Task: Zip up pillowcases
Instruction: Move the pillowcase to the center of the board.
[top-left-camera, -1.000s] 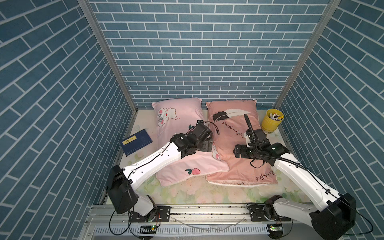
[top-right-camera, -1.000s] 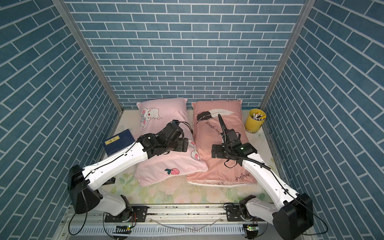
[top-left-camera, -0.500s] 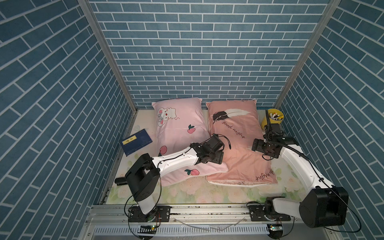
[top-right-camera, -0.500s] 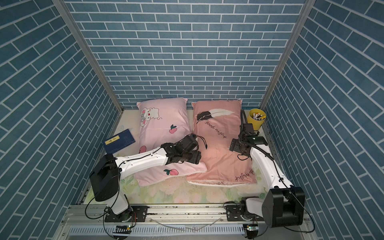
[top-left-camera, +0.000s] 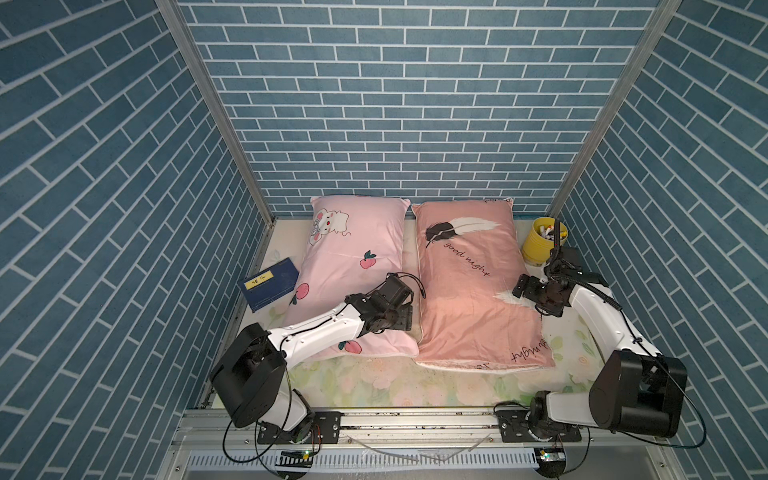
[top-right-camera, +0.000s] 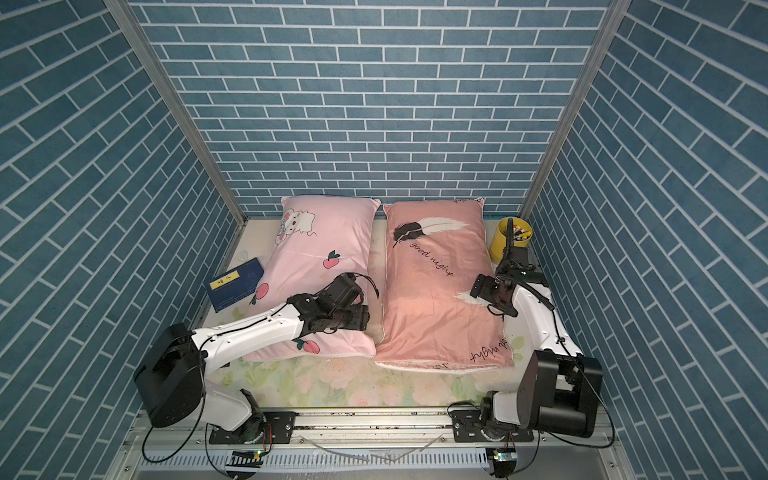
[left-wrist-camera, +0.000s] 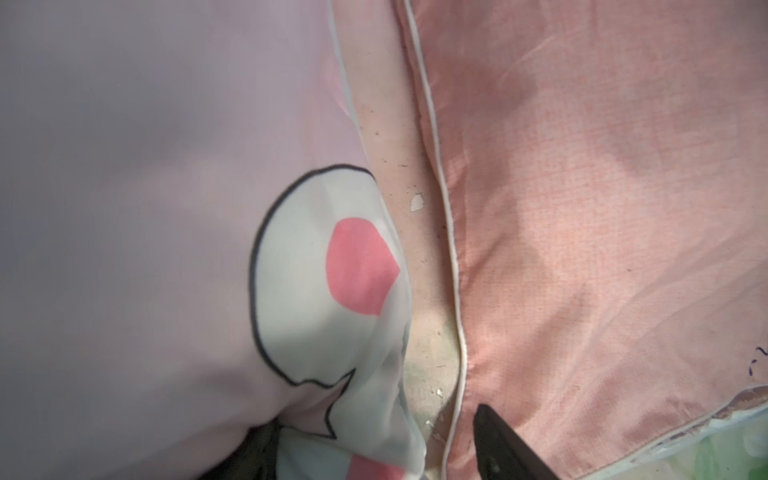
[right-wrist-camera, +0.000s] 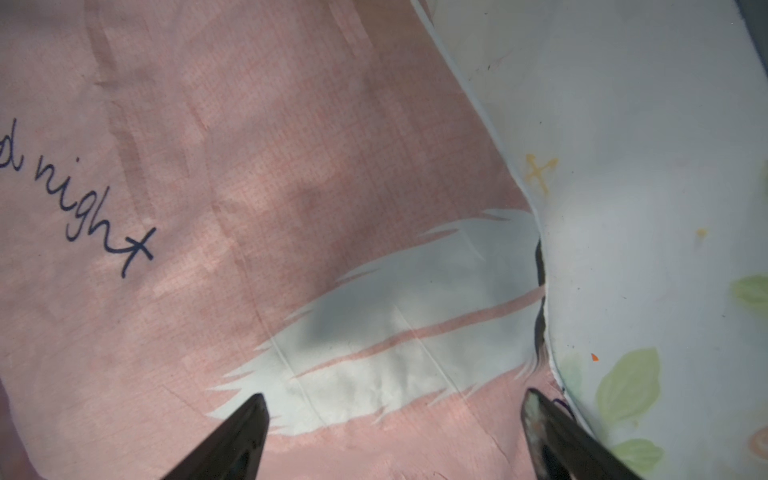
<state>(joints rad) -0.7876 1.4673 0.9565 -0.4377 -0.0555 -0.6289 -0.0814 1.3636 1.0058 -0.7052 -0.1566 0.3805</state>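
Blue brick-patterned walls (top-left-camera: 407, 104) close in three sides of a table (top-left-camera: 395, 382) covered with a pale floral cloth. The two pillowcases take up most of it, lying side by side lengthwise with a narrow strip of cloth showing between them. The light pink bunny pillowcase (top-left-camera: 353, 241) is on the robot's left. The salmon pillowcase (top-left-camera: 465, 299), with its feather and "good night" script, is on the right, and both have their far ends up against the back wall.

The white left arm (top-left-camera: 316, 332) reaches across the near end of the bunny pillowcase. The right arm (top-left-camera: 598, 316) runs along the outer side of the salmon one.

The left gripper (top-left-camera: 405, 322) sits low at the bunny pillowcase's inner long edge, near its front end, right by the gap between the two. In the left wrist view its fingers are spread: one dark finger (left-wrist-camera: 498, 444) lies over the salmon fabric's piped border, and the other is half hidden under a fold of the pink edge. It grips nothing.

The right gripper (right-wrist-camera: 395, 395) hovers over the salmon pillowcase's outer long edge, about halfway along it and above a white feather print. Its fingers (right-wrist-camera: 249, 432) are wide apart, with only fabric below them. A short dark slit (right-wrist-camera: 539, 270) shows along that edge.

A navy book (top-left-camera: 270, 284) lies just left of the bunny pillowcase. A yellow cup (top-left-camera: 538, 245) of pens (top-left-camera: 548, 230) stands in the far right corner, near the right arm's wrist.
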